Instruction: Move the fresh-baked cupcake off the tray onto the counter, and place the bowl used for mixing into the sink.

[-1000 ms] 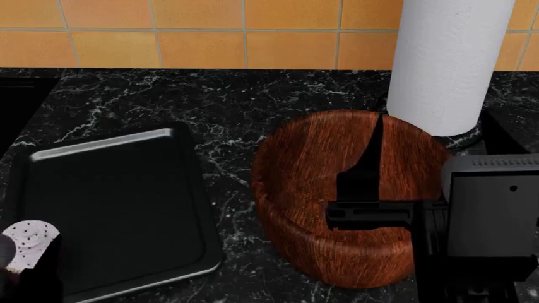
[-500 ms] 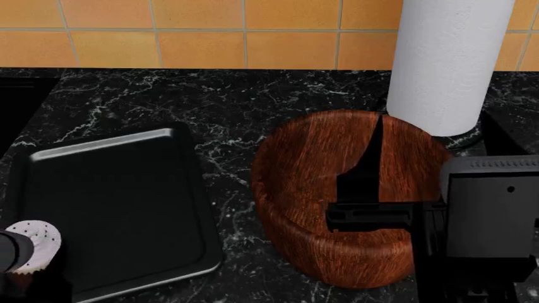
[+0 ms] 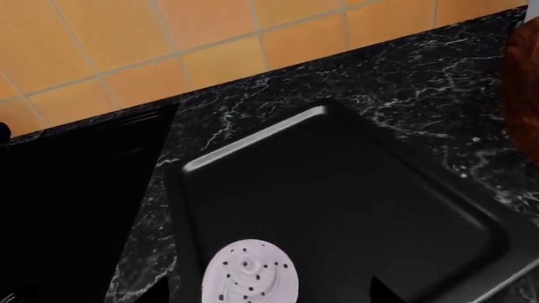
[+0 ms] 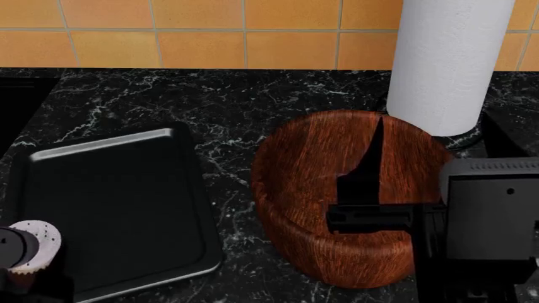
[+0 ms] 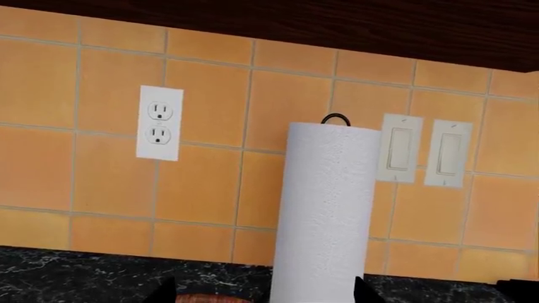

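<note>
Cupcake at lower left of frame, left gripper open by it over the tray edge.
Bowl center-right on counter, right gripper above it, jaw state unclear.

1. Left gripper sits low at 8 o'clock in the head view, mostly cut off by the edge; fingers open by the cupcake.
2. Right arm enters at 4 o'clock, wrist level; right gripper reaches toward 12 o'clock; finger spacing unclear.
</note>
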### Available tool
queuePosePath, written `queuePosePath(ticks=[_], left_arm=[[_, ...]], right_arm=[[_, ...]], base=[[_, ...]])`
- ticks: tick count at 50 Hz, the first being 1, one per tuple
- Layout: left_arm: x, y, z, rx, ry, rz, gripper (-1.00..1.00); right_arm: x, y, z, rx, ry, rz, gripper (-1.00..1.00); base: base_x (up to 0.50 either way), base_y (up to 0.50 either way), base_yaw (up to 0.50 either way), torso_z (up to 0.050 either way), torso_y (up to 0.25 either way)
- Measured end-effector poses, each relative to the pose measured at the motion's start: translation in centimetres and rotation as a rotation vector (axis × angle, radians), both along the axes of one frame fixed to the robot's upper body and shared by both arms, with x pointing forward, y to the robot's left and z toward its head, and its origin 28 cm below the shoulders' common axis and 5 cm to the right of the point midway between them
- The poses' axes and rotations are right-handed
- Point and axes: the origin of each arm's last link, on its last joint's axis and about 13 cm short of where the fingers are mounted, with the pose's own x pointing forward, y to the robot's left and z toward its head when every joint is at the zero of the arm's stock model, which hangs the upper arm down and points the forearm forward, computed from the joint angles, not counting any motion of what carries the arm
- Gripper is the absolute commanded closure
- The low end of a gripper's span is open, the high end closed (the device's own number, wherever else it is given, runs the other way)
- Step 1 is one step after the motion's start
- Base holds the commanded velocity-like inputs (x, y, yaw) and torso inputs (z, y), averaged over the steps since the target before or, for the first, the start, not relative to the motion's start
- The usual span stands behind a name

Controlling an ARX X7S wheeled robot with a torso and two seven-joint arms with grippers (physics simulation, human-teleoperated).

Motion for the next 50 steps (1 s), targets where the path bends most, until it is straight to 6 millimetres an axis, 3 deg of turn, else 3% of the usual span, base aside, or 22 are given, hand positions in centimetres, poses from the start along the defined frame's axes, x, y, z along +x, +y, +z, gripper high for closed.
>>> queuePosePath(ticks=[50], left_arm=[[2.7, 0.6, -1.5, -0.03, 0.053, 0.029, -1.0]], right_arm=[[-0.2, 0.1, 0.0, -0.006, -0.003, 0.0, -1.0]], base=[[0.0, 0.0, 0.0, 0.0, 0.0]])
